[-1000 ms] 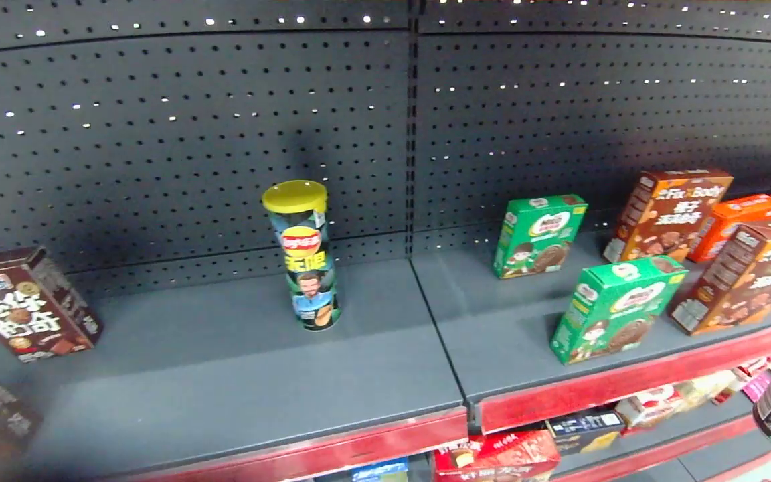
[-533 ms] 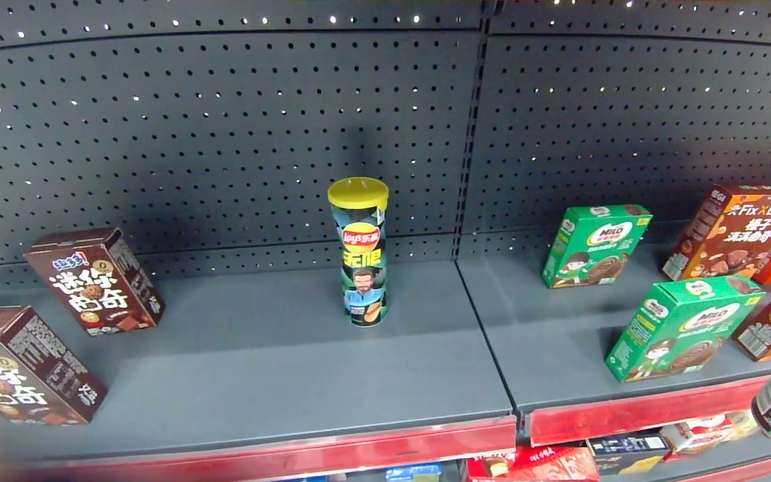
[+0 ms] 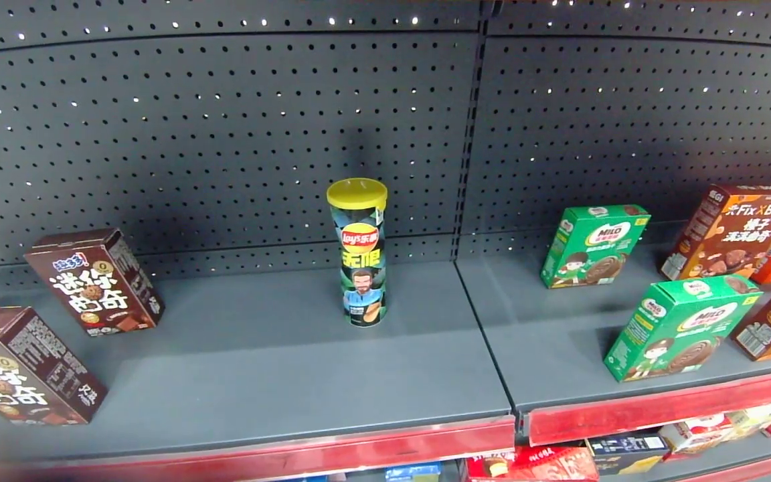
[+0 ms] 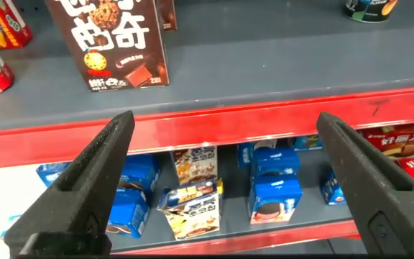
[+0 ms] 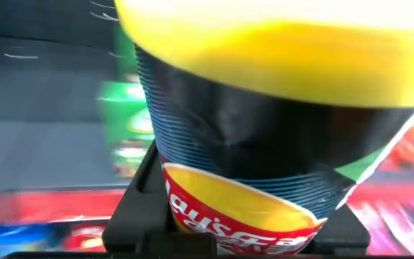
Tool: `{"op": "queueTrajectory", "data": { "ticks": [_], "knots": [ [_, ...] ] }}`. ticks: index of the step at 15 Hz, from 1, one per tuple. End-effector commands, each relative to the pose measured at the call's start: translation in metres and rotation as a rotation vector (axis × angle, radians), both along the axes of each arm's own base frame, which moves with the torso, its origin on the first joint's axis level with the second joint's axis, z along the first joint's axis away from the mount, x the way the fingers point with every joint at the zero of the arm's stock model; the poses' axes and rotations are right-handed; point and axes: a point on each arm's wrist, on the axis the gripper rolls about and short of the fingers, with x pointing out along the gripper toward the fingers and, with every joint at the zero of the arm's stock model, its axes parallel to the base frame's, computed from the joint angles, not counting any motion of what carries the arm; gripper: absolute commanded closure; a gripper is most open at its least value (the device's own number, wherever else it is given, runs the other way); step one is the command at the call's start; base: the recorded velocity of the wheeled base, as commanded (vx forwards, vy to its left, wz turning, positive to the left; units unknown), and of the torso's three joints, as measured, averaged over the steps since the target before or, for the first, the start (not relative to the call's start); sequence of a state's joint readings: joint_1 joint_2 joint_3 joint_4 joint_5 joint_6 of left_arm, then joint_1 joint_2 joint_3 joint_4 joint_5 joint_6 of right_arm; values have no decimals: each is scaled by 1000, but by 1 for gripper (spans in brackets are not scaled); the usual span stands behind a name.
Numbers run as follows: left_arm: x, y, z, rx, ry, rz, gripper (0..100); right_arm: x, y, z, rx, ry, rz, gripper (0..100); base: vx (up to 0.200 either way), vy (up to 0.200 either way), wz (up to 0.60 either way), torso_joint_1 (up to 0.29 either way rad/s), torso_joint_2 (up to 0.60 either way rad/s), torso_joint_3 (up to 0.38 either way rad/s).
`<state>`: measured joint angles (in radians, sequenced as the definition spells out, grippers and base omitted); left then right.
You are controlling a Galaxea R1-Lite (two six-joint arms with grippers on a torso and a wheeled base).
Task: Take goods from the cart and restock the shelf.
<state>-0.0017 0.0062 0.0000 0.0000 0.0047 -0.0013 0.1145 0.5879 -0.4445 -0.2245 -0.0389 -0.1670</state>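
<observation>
Grey shelf deck [image 3: 278, 361] with a perforated back panel [image 3: 225, 134] faces the robot. The held chip can [image 5: 264, 137], yellow-lidded, sits in the right pincer [image 5: 243, 237], whose fingers are clamped on either side of its body below the lid. It is off the shelf, at the robot's right side. A matching standing chip can [image 3: 357, 251] is upright near the middle of the deck, toward the back, with bare deck on both sides and in front. Two green boxes [image 3: 594, 244] stand well to its right and two brown cookie boxes [image 3: 94, 281] well to its left. The left pincer [image 4: 223, 119] hangs with its fingers wide apart and nothing between them, facing the red front lip [image 4: 214, 122] of the shelf.

Judgement: the step in hand is carrying the held can up onto the deck. To do it well, lift it clear of the red lip before moving inward and keep its axis vertical. Aim for bare deck just beside the standing can, without brushing it, since a tall narrow can will likely topple at a light knock. Open the fingers only once the base sits flat, then withdraw straight back.
</observation>
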Motion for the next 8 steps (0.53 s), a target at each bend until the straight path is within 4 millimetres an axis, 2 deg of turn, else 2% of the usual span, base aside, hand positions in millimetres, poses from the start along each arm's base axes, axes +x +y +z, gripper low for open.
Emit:
{"op": "queueTrajectory", "data": {
  "ticks": [1, 2, 3, 4, 8],
  "knots": [
    [0, 0, 0, 0, 1, 2, 0, -14, 1, -4, -7, -41, 102, 100, 0, 0, 0, 0, 0, 0],
    [0, 0, 0, 0, 1, 0, 0, -17, 2, -6, -16, -36, 184, 100, 0, 0, 0, 0, 0, 0],
    [0, 0, 0, 0, 1, 2, 0, -22, 6, -6, -35, -36, 372, 100, 0, 0, 0, 0, 0, 0],
    [0, 0, 0, 0, 1, 0, 0, -21, 7, -5, -39, -26, 444, 100, 0, 0, 0, 0, 0, 0],
    [0, 0, 0, 0, 1, -1, 0, -9, 13, 14, -25, -17, 593, 100, 0, 0, 0, 0, 0, 0]
  ]
}}
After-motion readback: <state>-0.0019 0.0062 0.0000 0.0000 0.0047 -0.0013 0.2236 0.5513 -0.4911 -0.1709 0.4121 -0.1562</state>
